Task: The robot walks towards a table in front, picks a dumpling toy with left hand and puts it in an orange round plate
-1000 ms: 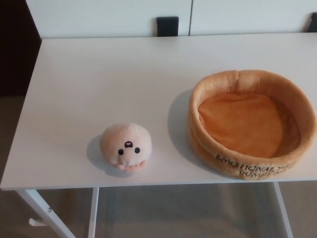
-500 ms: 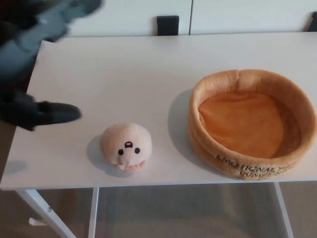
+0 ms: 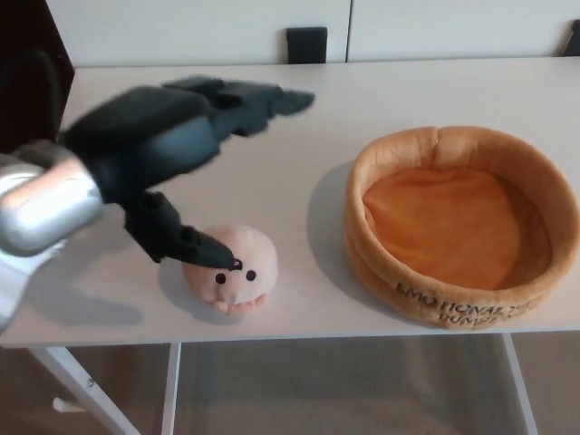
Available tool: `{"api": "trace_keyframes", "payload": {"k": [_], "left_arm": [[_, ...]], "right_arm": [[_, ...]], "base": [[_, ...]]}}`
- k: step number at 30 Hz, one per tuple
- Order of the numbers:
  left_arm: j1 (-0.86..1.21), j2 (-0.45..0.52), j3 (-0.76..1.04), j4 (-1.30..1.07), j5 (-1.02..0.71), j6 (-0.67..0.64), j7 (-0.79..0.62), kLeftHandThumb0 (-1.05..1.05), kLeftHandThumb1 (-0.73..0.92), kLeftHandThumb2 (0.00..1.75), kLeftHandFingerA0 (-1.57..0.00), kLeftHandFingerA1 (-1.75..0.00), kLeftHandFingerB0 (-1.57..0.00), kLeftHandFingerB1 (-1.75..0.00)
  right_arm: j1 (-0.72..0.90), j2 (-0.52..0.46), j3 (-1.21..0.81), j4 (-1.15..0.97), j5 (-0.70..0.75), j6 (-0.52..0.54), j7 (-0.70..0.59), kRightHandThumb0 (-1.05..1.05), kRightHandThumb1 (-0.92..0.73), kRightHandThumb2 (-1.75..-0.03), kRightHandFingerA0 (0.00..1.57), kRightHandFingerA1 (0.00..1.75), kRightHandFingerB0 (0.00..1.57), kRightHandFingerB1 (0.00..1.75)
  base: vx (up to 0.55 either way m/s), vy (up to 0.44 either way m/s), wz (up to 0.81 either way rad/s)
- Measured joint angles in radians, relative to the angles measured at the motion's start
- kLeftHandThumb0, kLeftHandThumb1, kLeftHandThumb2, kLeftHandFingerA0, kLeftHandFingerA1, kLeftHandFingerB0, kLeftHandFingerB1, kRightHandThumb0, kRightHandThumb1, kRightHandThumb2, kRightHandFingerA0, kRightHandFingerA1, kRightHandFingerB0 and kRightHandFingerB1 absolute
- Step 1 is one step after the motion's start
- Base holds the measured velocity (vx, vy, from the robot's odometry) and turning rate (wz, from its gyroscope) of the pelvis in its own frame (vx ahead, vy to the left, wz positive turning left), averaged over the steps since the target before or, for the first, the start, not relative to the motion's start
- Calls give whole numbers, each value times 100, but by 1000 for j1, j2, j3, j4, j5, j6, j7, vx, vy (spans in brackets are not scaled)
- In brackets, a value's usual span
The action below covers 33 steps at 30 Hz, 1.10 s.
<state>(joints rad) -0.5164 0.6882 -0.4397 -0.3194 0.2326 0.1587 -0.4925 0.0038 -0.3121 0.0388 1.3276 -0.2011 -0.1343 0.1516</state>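
Dumpling toy [image 3: 232, 269] (face toward the camera) lies near the front edge of the white table [image 3: 272, 163], left of the orange round plate [image 3: 460, 224] and apart from it. Left hand [image 3: 177, 154] is above the toy, spread wide and empty, thumb tip over its upper left.

A bare strip of white tabletop [image 3: 299, 195] separated the small peach plush dumpling [image 3: 237, 270] from the high-walled orange plush plate [image 3: 458, 222].
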Motion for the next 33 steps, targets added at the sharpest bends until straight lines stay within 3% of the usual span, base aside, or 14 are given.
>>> {"api": "trace_keyframes", "payload": {"k": [2,3,11,14,15,17,18,21,22,27,28,31,32,33], "left_arm": [[-14,-13,-33,11,19,27,-15,-74,28,72,0,-8,0,-13],[-23,-21,-57,18,34,46,-26,-64,36,83,0,-12,0,-16],[-82,-62,-160,80,118,177,-103,-61,38,81,0,-9,0,-12],[-92,-69,-178,97,149,221,-125,-49,36,73,0,-13,0,-14],[-97,-73,-183,111,166,242,-136,-21,33,61,0,-4,0,-10],[-103,-82,-184,131,188,273,-150,-21,33,61,0,-4,0,-10],[-105,-87,-184,136,196,285,-155,-5,34,63,0,0,0,-6],[-105,-96,-184,148,217,312,-175,-5,34,63,0,0,0,-6],[-105,-96,-184,148,217,313,-176,-8,40,52,0,0,0,-5],[-105,-94,-197,163,255,325,-212,-16,39,52,0,0,0,-3],[-105,-94,-199,165,261,325,-217,-47,43,71,0,0,0,0],[-114,-96,-219,178,283,329,-240,-47,43,71,0,0,0,0],[-116,-98,-225,183,292,332,-250,-69,30,53,0,0,0,0],[-118,-102,-232,189,300,336,-257,-69,30,53,0,0,0,0]], "right_arm": [[0,0,0,0,0,0,0,-42,-70,-62,63,47,53,41],[-1,0,0,0,0,0,0,-43,-70,-62,64,46,51,39],[-19,0,4,0,-1,0,0,-40,-66,-60,66,51,51,40],[-21,0,4,-1,-1,0,0,-39,-64,-60,65,51,50,40],[-23,0,4,-3,-1,0,1,-39,-65,-60,64,50,46,39],[-25,-1,8,-6,-2,0,1,-39,-65,-60,64,50,46,39],[-26,-2,10,-7,-2,0,1,-43,-49,-79,56,60,36,49],[-29,-3,16,-9,-5,0,1,-43,-49,-79,56,60,36,49],[-29,-3,16,-9,-5,0,1,-42,-48,-78,56,59,36,49],[-29,-4,23,-10,-8,0,1,-43,-46,-78,63,64,36,49],[-29,-4,24,-11,-8,0,1,-43,-43,-74,68,63,36,48],[-31,-4,25,-11,-7,0,3,-43,-43,-74,68,63,36,48],[-32,-4,24,-11,-7,0,3,-43,-42,-73,70,61,35,47],[-32,-4,25,-11,-7,0,4,-43,-42,-73,70,61,35,47]], "base": [[0,0,0],[0,0,0],[0,0,0],[0,0,0],[0,0,0],[0,0,0],[0,0,0],[0,0,0],[0,0,0],[0,0,0],[0,0,0],[0,0,0],[0,0,0],[0,0,0]]}}
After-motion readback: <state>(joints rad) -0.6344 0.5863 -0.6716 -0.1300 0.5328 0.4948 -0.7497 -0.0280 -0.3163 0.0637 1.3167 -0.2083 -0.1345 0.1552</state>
